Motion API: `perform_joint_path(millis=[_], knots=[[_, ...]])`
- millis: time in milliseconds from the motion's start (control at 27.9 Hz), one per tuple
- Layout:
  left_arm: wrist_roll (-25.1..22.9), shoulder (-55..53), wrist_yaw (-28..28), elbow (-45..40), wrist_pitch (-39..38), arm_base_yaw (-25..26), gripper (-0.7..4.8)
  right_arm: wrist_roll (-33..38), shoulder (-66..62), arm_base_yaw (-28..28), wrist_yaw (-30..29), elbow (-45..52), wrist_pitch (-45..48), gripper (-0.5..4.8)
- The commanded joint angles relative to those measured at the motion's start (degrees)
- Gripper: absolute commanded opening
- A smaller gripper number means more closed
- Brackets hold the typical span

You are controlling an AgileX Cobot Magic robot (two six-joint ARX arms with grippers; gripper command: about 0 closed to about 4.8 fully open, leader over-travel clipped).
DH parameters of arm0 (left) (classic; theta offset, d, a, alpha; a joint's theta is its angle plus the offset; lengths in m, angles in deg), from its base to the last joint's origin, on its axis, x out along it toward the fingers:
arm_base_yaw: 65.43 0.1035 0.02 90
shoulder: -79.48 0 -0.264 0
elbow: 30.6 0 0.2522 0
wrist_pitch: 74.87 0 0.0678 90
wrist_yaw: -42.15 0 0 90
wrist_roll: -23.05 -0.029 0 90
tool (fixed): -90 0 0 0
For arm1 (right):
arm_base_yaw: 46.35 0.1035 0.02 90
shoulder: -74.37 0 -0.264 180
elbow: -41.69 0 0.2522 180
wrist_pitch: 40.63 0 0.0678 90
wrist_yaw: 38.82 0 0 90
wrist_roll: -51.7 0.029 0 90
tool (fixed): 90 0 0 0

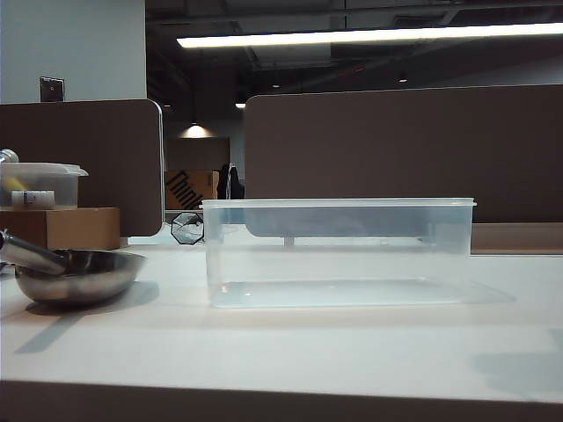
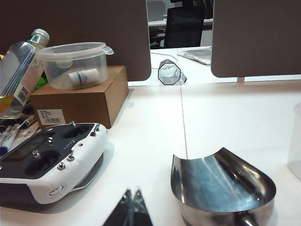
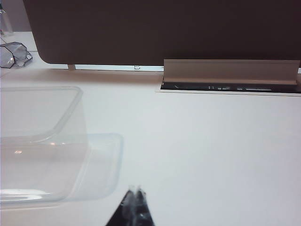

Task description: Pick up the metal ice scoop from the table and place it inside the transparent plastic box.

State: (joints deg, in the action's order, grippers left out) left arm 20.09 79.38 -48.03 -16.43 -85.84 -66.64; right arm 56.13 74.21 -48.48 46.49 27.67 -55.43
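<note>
The broad white matte table [image 1: 290, 343] spread under everything, and on it, near the middle of the exterior view, stood the large clear rectangular plastic box [image 1: 339, 252] with its frosted rim lip, upright and with nothing inside it; I took that box as my landmark. Behind the box rose two dark brown desk partition panels [image 1: 405, 149]. To the left of the box, apart from its wall, lay the shiny steel ice scoop [image 1: 79, 274], its rounded bowl resting on the table with the slanted open mouth facing away from my left wrist camera and its rod handle pointing back toward that camera. Farther left of the box than the scoop sat a brown cardboard carton [image 2: 80, 101] carrying a smaller lidded clear tub [image 2: 75, 63] with a small white bottle inside, and a clear plastic water bottle [image 2: 21, 70] leaned beside that carton. A white and black handheld remote controller [image 2: 49, 160] lay on the table in front of the carton, left of the scoop. My left gripper [image 2: 133, 207] was held well above the table, short of the scoop, touching nothing, its dark fingertips pressed together. My right gripper [image 3: 133, 205] hovered off the box's right end, its tips likewise clenched together on nothing.
</note>
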Motion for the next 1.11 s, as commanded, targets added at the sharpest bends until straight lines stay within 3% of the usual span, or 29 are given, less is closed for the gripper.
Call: perform_joint_path(millis=[36, 323, 466, 896, 1039, 1111], knots=[[0.0, 0.0, 0.2, 0.0, 0.7, 0.0, -0.05, -0.1, 0.0, 0.1, 0.1, -0.1, 0.8, -0.01], [0.0, 0.0, 0.2, 0.0, 0.7, 0.0, -0.05, -0.1, 0.0, 0.2, 0.1, -0.1, 0.8, -0.01], [0.0, 0.0, 0.2, 0.0, 0.7, 0.0, -0.05, -0.1, 0.0, 3.0, 0.1, -0.1, 0.9, -0.01], [1.2, 0.0, 0.2, 0.0, 0.7, 0.0, -0.05, -0.1, -1.5, 28.2, 0.1, -0.1, 0.9, -0.01], [1.5, 0.0, 0.3, 0.0, 0.7, 0.0, -0.05, -0.1, -2.2, 33.6, 0.0, -0.1, 0.9, -0.01], [4.2, 0.0, 0.7, 0.0, 0.7, 0.0, -0.05, -0.1, -2.8, 35.6, 0.1, -0.1, 0.9, -0.01]])
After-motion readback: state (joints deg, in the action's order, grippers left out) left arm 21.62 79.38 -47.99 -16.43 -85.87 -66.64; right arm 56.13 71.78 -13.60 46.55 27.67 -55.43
